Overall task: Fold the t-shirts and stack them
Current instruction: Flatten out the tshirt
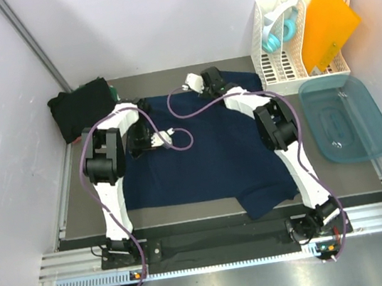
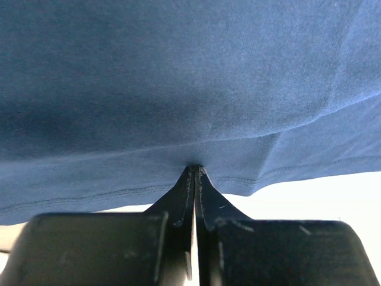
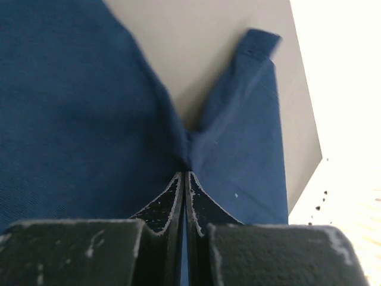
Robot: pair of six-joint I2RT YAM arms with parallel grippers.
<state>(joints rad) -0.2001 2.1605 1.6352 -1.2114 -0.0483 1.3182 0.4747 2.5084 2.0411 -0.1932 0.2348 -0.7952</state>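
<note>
At your far left, a heap of dark shirts point(image 1: 82, 110) sits bunched in the back corner of the table point(image 1: 77, 196), with a bit of green showing at its right edge. Just beside it, the navy shirt point(image 1: 201, 159) lies spread over the middle of the table. It is mostly flat, its left edge close to the heap and one sleeve point(image 1: 268, 200) reaching toward the near edge on the right. Your left gripper point(image 2: 194, 170) is at the shirt's left side with its fingers pressed together on the stitched hem. In the left wrist view the cloth puckers right at the tips and hangs up off the surface, with bright background showing under the edge. Your right gripper point(image 3: 184, 174) is at the back of the shirt, right of centre. Its fingers are also pressed together, pinching navy cloth where the body meets the back sleeve point(image 3: 250, 119), which runs away from the tips over bare table. Further right, right up against the shirt's back sleeve, a white rack point(image 1: 283, 61) stands in the back corner holding an orange folder point(image 1: 328, 25) and something pale blue that you cannot make out. A teal tub point(image 1: 345, 116) sits just in front of the rack.
</note>
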